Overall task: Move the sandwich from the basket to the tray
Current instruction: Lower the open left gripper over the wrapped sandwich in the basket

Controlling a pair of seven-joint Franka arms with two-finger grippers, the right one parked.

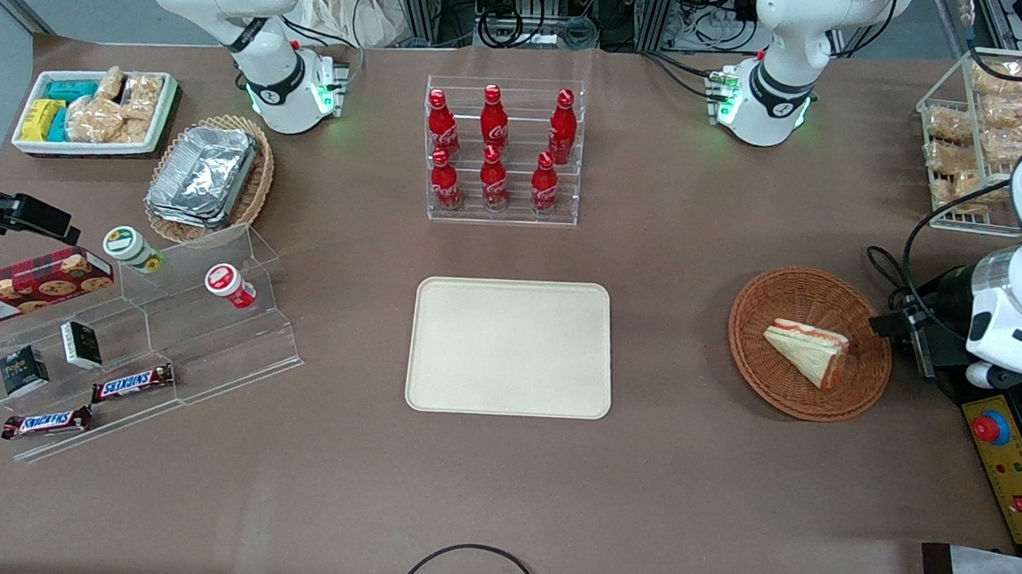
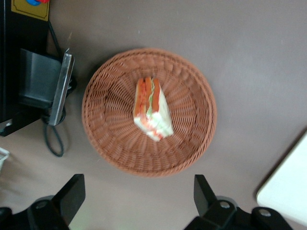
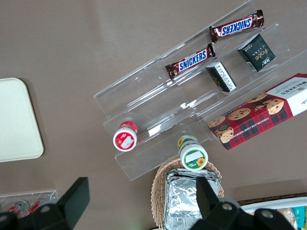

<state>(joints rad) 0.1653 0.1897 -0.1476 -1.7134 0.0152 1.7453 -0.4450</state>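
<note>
Here your gripper (image 2: 136, 203) hangs spread and empty above the basket (image 2: 192, 143), ready to straddle the sandwich (image 2: 152, 109) for the tray (image 1: 508, 393).

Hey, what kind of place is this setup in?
Likely a robotics lab staged as a snack shop: cola bottles, chocolate bars, a sandwich in a basket, and an open gripper above it.

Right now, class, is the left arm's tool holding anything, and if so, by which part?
Nothing is held. The tool hovers open above the basket, and the sandwich lies untouched inside it.
</note>
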